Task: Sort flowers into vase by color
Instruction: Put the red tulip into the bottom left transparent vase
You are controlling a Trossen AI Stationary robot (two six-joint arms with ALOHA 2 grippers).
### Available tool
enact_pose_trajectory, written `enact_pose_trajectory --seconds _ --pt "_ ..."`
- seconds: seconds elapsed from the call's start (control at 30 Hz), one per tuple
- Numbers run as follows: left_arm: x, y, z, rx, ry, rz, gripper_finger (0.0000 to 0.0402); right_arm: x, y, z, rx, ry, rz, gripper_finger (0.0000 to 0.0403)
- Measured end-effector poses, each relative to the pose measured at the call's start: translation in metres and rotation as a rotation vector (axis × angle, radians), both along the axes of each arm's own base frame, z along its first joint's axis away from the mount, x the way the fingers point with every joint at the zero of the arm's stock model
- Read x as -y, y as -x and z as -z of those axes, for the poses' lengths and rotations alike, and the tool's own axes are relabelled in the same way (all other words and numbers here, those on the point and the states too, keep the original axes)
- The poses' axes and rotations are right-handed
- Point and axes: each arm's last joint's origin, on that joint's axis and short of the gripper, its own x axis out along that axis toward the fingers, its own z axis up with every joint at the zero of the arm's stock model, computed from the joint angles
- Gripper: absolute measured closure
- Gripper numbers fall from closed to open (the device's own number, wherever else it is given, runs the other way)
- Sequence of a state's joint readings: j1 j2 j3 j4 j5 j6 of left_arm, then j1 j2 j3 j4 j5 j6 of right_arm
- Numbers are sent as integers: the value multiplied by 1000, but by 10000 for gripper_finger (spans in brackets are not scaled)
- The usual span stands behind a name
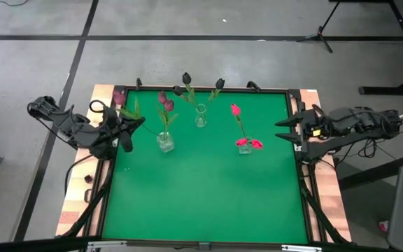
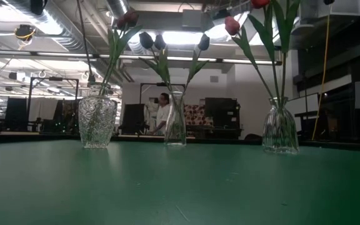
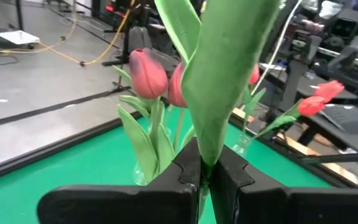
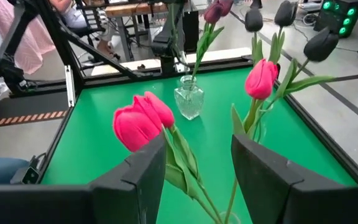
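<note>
Three glass vases stand on the green table. The left vase holds dull magenta tulips. The middle vase holds near-black tulips. The right vase holds bright pink-red tulips. My left gripper is at the table's left edge, left of the left vase, shut on one more tulip; its green leaf and dull magenta head lie toward the far edge. My right gripper is open and empty at the right edge, right of the pink-red tulips. My left gripper pinches the tulip's green leaf and stem between its two fingers. The leaf runs on past the fingertips and out of the wrist view, so the head does not show there. In the high view the flower reaches from the fingers toward the far left corner.
The table has a raised dark frame and wooden side boards. The near half of the green mat holds nothing. Beyond the far edge a person stands in the room, and another person's sleeve shows in the right wrist view.
</note>
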State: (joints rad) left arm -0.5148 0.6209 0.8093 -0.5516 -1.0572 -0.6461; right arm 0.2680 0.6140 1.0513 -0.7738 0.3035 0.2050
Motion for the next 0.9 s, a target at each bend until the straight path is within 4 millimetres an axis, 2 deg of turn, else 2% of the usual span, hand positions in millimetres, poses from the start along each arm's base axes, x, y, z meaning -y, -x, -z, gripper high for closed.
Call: enact_pose_trajectory --seconds 0.27,0.47,0.77,0.9 --pt "-2 -19 2 -37 9 21 390 -1 -5 22 -37 8 1 219" --pt "-4 -24 5 -59 6 25 390 -1 -3 18 10 -3 0 219" --pt "-9 -27 29 -110 -2 -38 390 1 4 16 40 -36 8 219" --pt "-9 -29 32 -89 5 -42 390 1 4 16 39 -36 7 219"
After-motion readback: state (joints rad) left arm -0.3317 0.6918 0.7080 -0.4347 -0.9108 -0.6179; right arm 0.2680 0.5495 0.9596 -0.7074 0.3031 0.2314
